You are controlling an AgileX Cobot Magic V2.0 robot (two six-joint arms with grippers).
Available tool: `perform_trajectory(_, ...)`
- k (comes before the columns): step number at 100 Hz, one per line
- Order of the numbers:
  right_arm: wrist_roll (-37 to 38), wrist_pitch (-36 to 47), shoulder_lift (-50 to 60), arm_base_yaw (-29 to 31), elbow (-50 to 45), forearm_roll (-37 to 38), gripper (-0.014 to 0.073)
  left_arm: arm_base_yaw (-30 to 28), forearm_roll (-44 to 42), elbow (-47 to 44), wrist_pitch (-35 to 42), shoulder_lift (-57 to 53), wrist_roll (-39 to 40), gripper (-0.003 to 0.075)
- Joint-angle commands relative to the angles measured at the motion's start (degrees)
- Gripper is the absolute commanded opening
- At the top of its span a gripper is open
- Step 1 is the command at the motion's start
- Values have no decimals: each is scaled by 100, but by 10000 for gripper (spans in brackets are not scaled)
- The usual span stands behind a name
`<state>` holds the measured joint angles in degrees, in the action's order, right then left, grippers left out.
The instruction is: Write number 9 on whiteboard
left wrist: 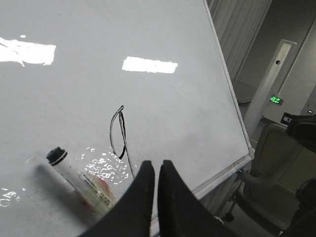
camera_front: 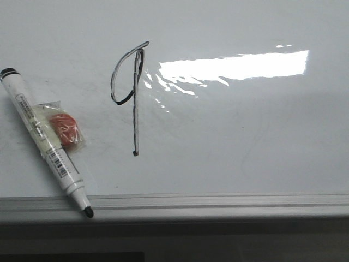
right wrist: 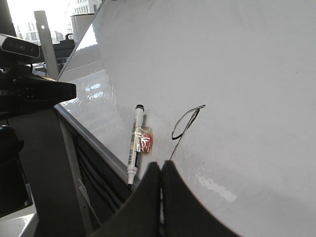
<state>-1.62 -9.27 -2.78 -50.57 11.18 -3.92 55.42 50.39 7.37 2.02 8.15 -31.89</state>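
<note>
Whiteboard [camera_front: 245,136] bore a finished black 9 [camera_front: 131,93] left of centre. Marker [camera_front: 46,142], uncapped, lay at the near left, tip over the frame. Both arms' fingers were clenched, empty. Task looked done.

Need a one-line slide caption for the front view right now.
Finished number 9 drawn on the whiteboard; uncapped marker lies beside it, tip over the frame.

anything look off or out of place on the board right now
The marker lies uncapped on the whiteboard, its black tip poking over the grey frame edge, with an orange lump taped to its barrel. The number 9 is legible but lopsided: narrow slanted loop, long tail. Both grippers are shut and empty.
</note>
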Motion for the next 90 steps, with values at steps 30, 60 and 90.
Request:
perform_trajectory(30, -45, 430, -52, 3, 142, 63, -64, -1786, -1877, -41, 91, -20, 1256, -20)
perform_trajectory(60, -45, 430, -52, 3, 142, 63, -64, -4119, -4089, -455, -439, -636, 2751, -20)
perform_trajectory(90, -45, 430, -52, 3, 142, 63, -63, -5123, -4593, -933, -597, -1003, 3399, -20)
